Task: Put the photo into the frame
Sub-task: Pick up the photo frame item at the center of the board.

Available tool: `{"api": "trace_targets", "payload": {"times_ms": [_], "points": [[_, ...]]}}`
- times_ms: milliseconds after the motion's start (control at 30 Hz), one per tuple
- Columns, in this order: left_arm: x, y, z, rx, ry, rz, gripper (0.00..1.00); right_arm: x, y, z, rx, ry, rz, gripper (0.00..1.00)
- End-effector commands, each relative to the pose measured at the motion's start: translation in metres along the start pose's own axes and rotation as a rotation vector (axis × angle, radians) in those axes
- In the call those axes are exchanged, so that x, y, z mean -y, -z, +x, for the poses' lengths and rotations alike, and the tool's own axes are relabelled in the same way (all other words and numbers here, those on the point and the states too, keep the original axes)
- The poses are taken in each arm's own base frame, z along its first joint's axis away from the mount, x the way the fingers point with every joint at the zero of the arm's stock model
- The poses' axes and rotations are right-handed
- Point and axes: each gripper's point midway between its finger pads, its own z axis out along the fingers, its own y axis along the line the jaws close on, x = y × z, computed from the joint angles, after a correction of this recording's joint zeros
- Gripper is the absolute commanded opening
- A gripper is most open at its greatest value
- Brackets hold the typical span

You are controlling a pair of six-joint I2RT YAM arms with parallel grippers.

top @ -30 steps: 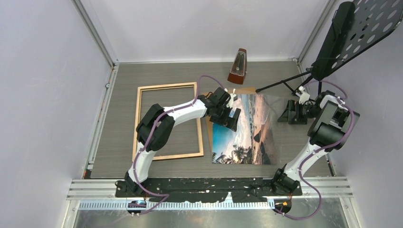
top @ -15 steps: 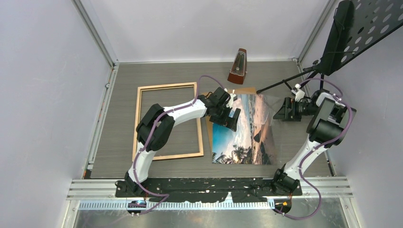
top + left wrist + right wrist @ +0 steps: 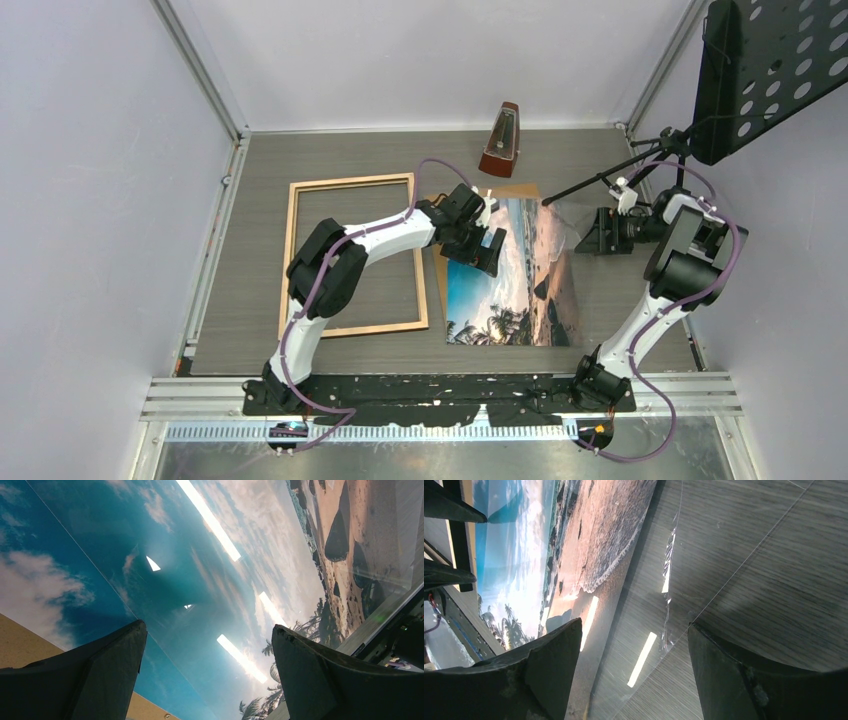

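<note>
Since a second ago the right gripper (image 3: 592, 233) has edged left toward the photo (image 3: 515, 275), and the music stand (image 3: 760, 70) behind it has turned. Well left of the left gripper (image 3: 487, 250) lies the frame (image 3: 350, 181), wood face up. Directly under that gripper lies the photo, picture side up on a brown backing (image 3: 15, 645). A clear sheet's edge (image 3: 669, 570) runs beneath the right gripper. Both grippers stand spread wide, holding nothing.

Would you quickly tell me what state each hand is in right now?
Left hand: open, over the photo, holding nothing.
Right hand: open, holding nothing.
</note>
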Motion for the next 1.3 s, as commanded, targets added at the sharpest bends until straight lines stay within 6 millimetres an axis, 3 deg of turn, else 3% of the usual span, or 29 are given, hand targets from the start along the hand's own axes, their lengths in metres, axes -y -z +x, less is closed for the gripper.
{"api": "trace_targets", "payload": {"times_ms": [0, 233, 633, 867, 1267], "points": [[-0.005, -0.011, 0.018, -0.050, 0.007, -0.012, 0.99, -0.026, 0.000, 0.007, -0.030, 0.021, -0.050, 0.82], [-0.006, -0.009, 0.020, -0.045, 0.009, -0.013, 0.99, -0.036, 0.006, 0.017, -0.062, 0.038, -0.052, 0.77], [-0.007, -0.008, 0.022, -0.040, 0.014, -0.017, 0.99, -0.007, 0.013, 0.043, -0.149, -0.040, 0.075, 0.74], [-0.008, -0.008, 0.023, -0.040, 0.017, -0.022, 0.99, 0.011, 0.023, 0.049, -0.139, -0.083, 0.165, 0.82], [-0.006, -0.008, 0.024, -0.043, 0.033, -0.011, 0.99, 0.009, 0.019, 0.069, -0.199, -0.092, 0.144, 0.80]]}}
